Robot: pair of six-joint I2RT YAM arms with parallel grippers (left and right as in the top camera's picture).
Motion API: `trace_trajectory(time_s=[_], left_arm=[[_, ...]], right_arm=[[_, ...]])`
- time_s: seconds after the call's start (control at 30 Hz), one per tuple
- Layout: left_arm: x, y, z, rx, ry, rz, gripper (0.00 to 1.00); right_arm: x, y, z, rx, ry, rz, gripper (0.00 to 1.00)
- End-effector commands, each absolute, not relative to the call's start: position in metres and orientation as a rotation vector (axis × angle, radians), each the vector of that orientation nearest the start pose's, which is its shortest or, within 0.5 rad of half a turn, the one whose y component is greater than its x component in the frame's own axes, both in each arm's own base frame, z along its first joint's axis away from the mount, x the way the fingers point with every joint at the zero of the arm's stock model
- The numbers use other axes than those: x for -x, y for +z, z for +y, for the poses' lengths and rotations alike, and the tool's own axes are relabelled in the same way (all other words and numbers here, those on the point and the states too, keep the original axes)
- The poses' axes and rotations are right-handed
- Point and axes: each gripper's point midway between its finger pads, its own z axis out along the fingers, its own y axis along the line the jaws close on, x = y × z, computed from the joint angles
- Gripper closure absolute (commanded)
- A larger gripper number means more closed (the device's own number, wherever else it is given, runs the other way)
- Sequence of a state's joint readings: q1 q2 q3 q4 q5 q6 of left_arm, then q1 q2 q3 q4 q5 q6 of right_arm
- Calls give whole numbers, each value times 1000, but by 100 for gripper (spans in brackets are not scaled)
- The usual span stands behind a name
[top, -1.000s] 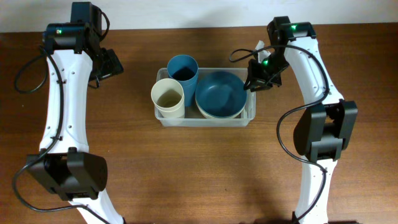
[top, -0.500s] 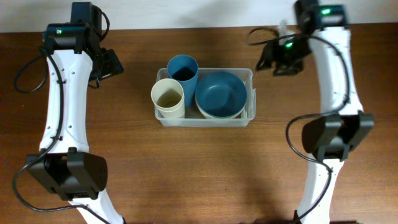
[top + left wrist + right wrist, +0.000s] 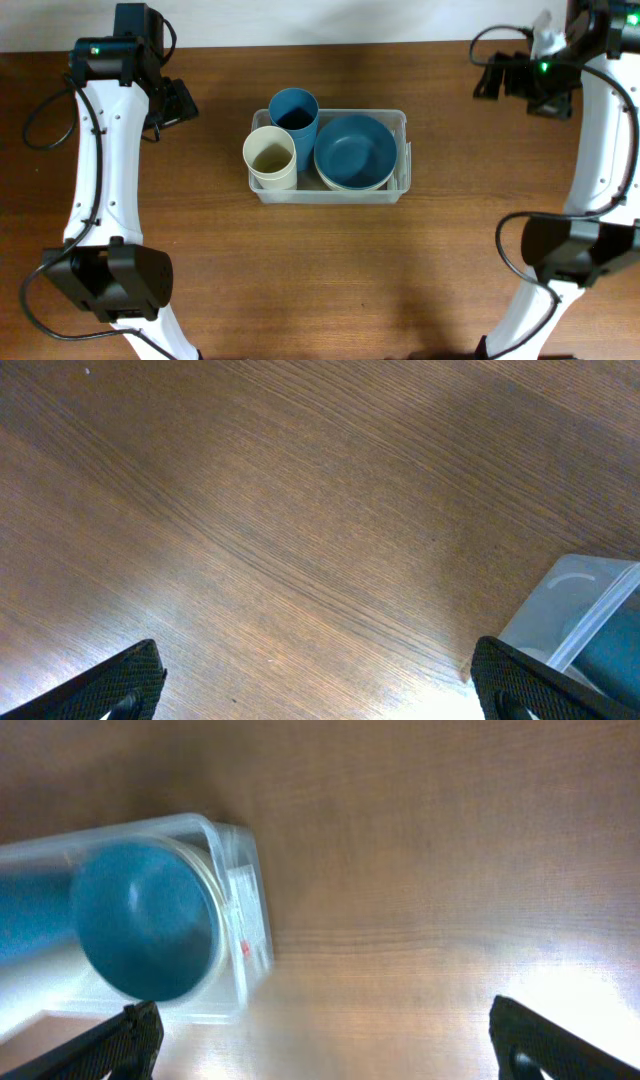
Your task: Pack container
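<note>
Here's the container, in the middle of the bench between the two arms, and it looks packed. A blue cup and a cream cup stand upright side by side at the end nearer the left arm. A blue bowl fills the other end, nested in what looks like a cream bowl (only a pale rim shows beneath it).

The right gripper hangs well apart from the bin, toward the back of the bench, jaws spread wide with nothing between them. The left gripper is well clear on its own side, jaws fully apart and empty, with only wood grain below.

I'd call this the wrap-up: load in, arms out of the way. To do it well, keep both sets of jaws high and away from the rim. That bin looks like thin, light plastic, and a nudge would likely slide it across the smooth wood. The tall cups would probably tip first.

The bin itself is see-through, with rounded corners, a lipped rim and a small white sticker on its end wall. The cups and bowls look matte, smooth and round. The bench is dark brown with a streaky grain, and glare shines off it.
</note>
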State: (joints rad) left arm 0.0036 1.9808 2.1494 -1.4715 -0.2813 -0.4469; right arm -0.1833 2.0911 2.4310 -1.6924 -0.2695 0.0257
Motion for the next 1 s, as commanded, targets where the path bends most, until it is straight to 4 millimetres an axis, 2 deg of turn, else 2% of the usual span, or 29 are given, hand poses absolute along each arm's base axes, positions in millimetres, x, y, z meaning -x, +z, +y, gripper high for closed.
trace_trajectory(time_s=[0.0, 0.17, 0.3, 0.53, 0.83, 0.97], left_arm=[[-420, 222, 53, 703, 322, 2720, 0], [-420, 222, 53, 703, 322, 2720, 0], [-420, 222, 53, 703, 322, 2720, 0], [-420, 222, 53, 703, 322, 2720, 0], [-420, 222, 54, 703, 323, 2720, 0], [-420, 222, 53, 703, 322, 2720, 0]], right_arm=[[-386, 246, -29, -183, 330, 2925, 1], [-345, 224, -28, -198, 306, 3049, 1], [-317, 224, -18, -204, 355, 3075, 1], [-285, 250, 3, -148, 408, 2998, 1], [-244, 292, 47, 43, 401, 2852, 1], [-231, 305, 59, 112, 407, 2802, 1]])
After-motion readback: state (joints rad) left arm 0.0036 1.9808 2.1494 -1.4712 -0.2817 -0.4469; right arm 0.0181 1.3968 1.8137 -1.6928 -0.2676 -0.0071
